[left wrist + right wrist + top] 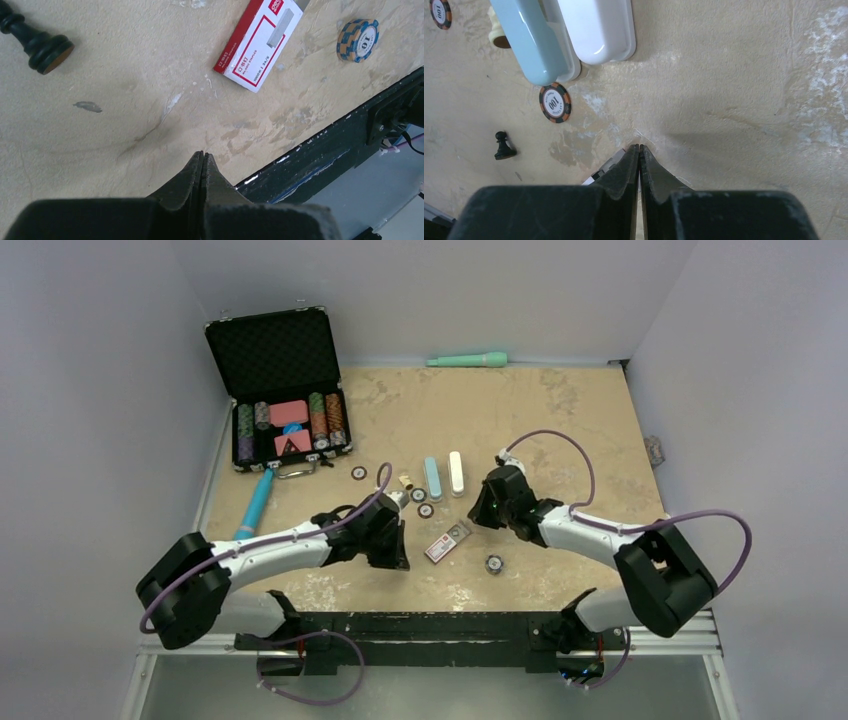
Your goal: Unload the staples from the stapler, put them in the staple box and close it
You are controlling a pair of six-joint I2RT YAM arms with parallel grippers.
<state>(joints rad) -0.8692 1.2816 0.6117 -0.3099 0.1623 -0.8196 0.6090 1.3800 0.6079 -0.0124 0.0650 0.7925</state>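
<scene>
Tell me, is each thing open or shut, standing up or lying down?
case: open, lid up
left gripper: shut, empty
right gripper: shut, empty
blue stapler: lying flat, looks closed
white stapler: lying flat beside it, looks closed
staple box: lying flat, label up
black pawn: tipped on its side

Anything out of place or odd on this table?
Yes: poker chips lie scattered on the table outside the open case, and a black chess pawn lies tipped on its side. Nothing looks spilled or broken.
</scene>
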